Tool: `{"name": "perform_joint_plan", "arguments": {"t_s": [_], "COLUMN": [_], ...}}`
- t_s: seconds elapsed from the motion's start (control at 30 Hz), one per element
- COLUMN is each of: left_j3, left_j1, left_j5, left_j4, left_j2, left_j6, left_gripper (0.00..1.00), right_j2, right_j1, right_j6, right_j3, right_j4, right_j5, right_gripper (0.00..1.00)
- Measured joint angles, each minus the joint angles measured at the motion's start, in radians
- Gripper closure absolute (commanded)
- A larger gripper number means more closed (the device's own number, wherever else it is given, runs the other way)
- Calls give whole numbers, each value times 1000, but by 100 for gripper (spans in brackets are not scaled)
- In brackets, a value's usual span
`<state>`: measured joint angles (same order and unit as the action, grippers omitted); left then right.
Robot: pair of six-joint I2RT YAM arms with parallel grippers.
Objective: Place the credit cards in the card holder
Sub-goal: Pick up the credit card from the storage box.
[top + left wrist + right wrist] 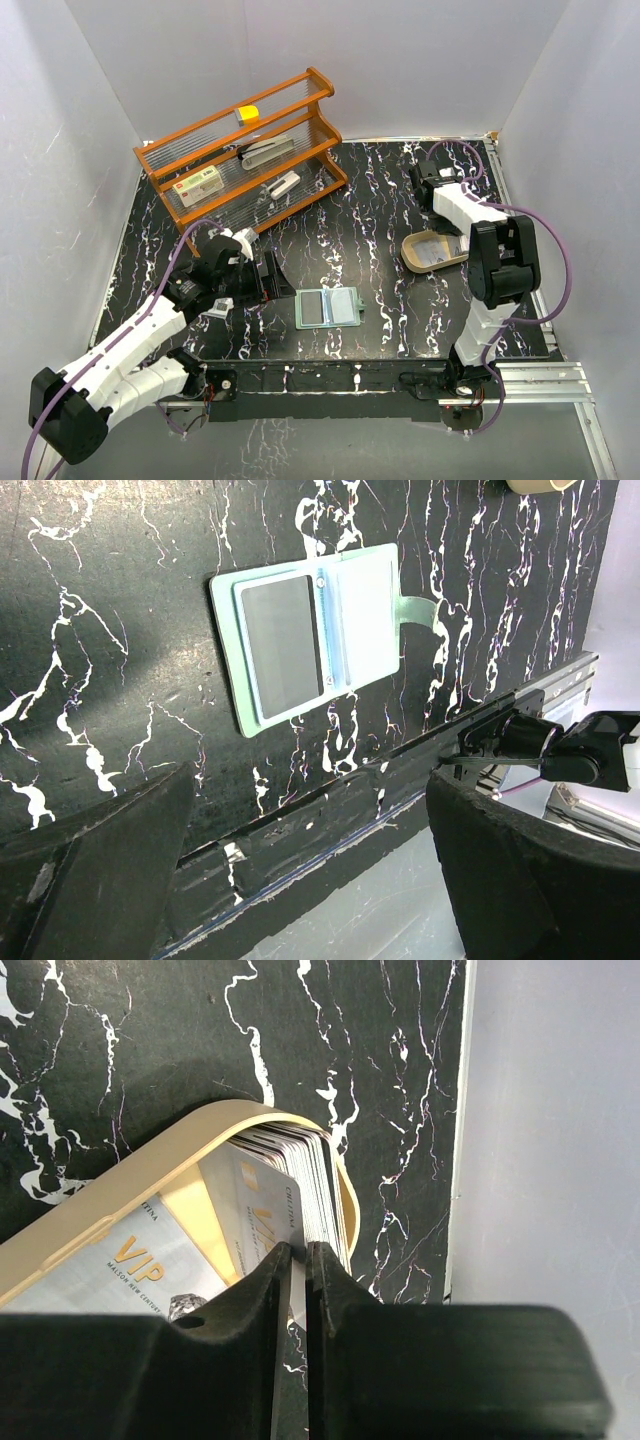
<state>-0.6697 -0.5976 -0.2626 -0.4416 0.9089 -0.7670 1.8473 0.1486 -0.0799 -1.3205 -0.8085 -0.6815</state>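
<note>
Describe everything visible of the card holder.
The card holder lies open and flat, inside up, on the black marbled table, near the middle of its front edge. Its rim is pale green and the inside pale blue-grey. One half carries a dark grey rectangular panel, the other lighter slots. A short strap sticks out from the lighter half. It looks like soft leatherette. Only the table touches it.
</note>
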Motion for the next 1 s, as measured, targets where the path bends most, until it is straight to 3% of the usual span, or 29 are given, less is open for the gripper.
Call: {"name": "perform_joint_plan", "arguments": {"t_s": [0.23, 0.63, 1.0], "left_j3": [7, 32, 45], "left_j1": [0, 0, 0], "left_j5": [0, -6, -32], "left_j4": [1, 6, 42], "left_j2": [-6, -11, -38], "left_j6": [-12, -47, -89], "left_gripper": [1, 2, 16], "right_j2": [-23, -135, -271], "right_j1": [0, 11, 77], "right_j6": [-5, -37, -94], "right_j3": [-11, -26, -45], "right_j4": [-17, -97, -169], "right_j5": [44, 158, 341], "right_gripper": [100, 100, 100]}}
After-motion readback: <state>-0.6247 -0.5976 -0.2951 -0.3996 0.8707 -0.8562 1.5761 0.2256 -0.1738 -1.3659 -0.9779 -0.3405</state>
